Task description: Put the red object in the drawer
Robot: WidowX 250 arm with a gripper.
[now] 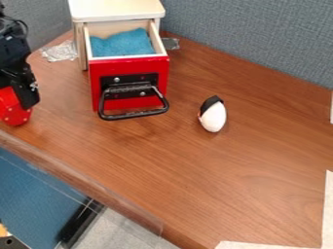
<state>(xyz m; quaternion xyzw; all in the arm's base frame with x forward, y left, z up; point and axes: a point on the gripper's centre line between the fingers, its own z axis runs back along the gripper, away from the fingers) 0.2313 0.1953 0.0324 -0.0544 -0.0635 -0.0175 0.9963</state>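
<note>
At the far left edge stands my black gripper (pixel 25 91), low over the table. The red object (pixel 13 111) with small white dots is right at it, its upper right side covered by the gripper's black parts; whether it is held cannot be made out. To the right, the drawer (pixel 127 82) with a red front and black wire handle is pulled out of its pale cabinet, and a blue cloth (pixel 123 44) lies inside.
A white and black egg-shaped thing (pixel 213 116) lies on the wooden table (pixel 195 180), right of the drawer. Clear crumpled plastic (pixel 60 51) lies left of the cabinet (pixel 117 9). Grey-blue partition walls (pixel 260 39) border the back; the table's front edge slants down to the right.
</note>
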